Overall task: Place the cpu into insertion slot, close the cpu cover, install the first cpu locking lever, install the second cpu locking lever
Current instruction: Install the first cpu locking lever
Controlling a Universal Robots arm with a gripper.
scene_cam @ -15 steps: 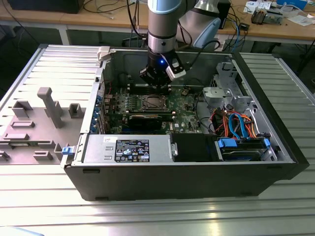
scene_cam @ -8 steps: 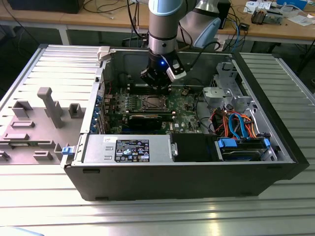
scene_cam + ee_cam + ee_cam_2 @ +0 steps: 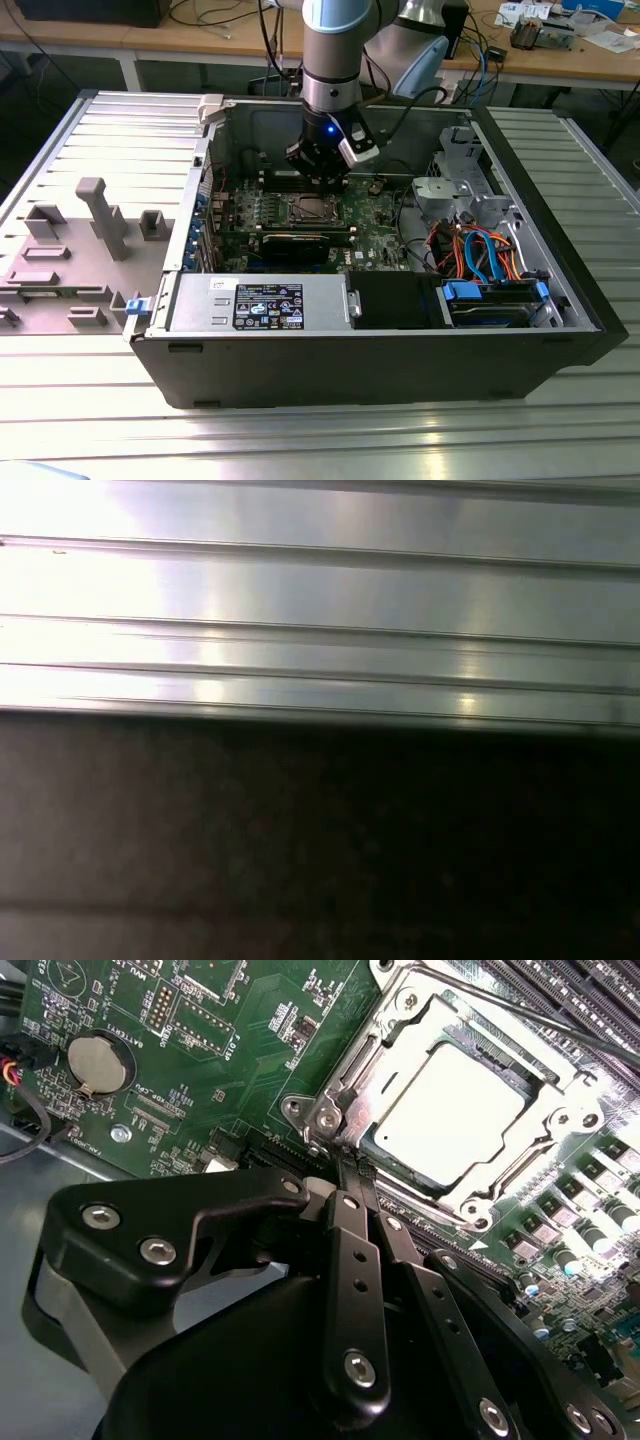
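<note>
So the cpu is down in the insertion slot with its silver top up. The cpu cover lies flat over it, and the chip shows through the window. A thin locking lever runs along one side of the cover, beside the black memory slots. The gripper is right at a corner of the socket frame. Its jaws are pinched together with basically no gap, and the fingers run side by side down to the tips. Can't tell if they've got anything thin nipped between them or are just touching the frame. In the exterior view the arm comes straight down into the open computer case, with the gripper at about 12 o'clock of the socket. The power supply is at 6 o'clock and the bundle of blue and orange cables around 3 o'clock. Out at 9 o'clock, a grey plastic fixture sits beside the case on the ribbed metal tabletop.
</note>
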